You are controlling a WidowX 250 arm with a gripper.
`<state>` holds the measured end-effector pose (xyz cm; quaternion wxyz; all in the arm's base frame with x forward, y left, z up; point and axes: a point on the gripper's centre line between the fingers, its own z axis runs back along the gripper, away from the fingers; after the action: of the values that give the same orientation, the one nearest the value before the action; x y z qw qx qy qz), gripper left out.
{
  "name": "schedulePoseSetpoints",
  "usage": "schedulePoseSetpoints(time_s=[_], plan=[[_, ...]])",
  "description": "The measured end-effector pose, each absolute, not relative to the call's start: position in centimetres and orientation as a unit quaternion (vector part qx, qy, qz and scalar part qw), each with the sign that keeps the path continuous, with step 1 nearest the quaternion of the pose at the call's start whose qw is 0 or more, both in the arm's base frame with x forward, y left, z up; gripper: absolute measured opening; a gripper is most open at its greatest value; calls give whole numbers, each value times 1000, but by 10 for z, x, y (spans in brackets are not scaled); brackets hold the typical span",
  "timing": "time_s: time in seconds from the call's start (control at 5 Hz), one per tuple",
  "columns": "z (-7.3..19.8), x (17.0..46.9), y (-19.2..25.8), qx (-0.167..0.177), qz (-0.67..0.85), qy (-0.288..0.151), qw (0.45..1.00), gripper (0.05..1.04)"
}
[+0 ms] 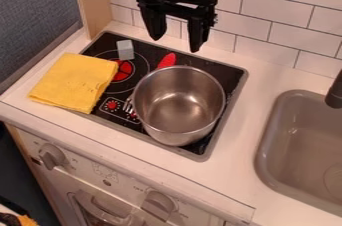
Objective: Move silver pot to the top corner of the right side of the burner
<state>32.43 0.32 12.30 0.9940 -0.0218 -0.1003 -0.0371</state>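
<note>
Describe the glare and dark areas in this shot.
Camera view: bright highlights inside the silver pot; softer sheen in the sink; the black hand reads dark against pale tiles; the lower left, beside the cabinet front, is mostly dark.

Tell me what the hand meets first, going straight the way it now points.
Likely the silver pot, at its far rim, or the red object behind it; the hand's height is unclear.

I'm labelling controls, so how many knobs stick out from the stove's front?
2: the left knob at the view's lower left, the right knob near its bottom centre. More may be hidden.
</note>
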Motion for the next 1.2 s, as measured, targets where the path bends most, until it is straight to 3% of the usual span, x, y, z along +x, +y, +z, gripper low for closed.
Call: schedulePoseSetpoints(time_s=[0.4, 0.8, 1.2], plan=[[115, 322, 9, -33, -35, -86, 995, 1001], [112, 313, 40, -13, -26, -68, 997, 1001], [65, 292, 38, -53, -30, -42, 997, 1001]])
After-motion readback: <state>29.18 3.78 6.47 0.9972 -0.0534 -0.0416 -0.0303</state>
